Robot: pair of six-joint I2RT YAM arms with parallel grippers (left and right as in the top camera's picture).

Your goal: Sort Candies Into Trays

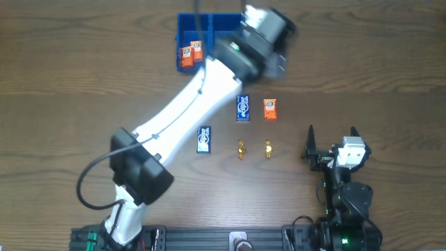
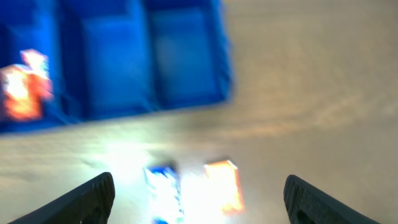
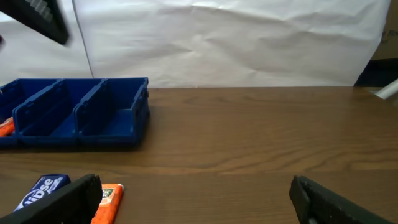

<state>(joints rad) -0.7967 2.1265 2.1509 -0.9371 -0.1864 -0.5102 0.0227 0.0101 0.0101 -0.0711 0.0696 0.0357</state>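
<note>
The blue three-compartment tray (image 1: 187, 28) stands at the far edge, with two orange candy boxes (image 1: 189, 54) in its left compartment. On the table lie two blue candy packs (image 1: 242, 108) (image 1: 203, 139), one orange box (image 1: 270, 109) and two gold-wrapped candies (image 1: 241, 149) (image 1: 267, 148). My left gripper (image 2: 199, 179) hangs open and empty above the table near the tray's (image 2: 124, 62) right end, over a blue pack (image 2: 165, 190) and the orange box (image 2: 224, 183). My right gripper (image 1: 332, 132) rests open and empty near its base, right of the gold candies.
The left arm (image 1: 202, 90) stretches diagonally across the table's middle and covers part of the tray. The right wrist view looks along bare wood toward the tray (image 3: 81, 115), a white backdrop behind it. Bare table lies right of the tray.
</note>
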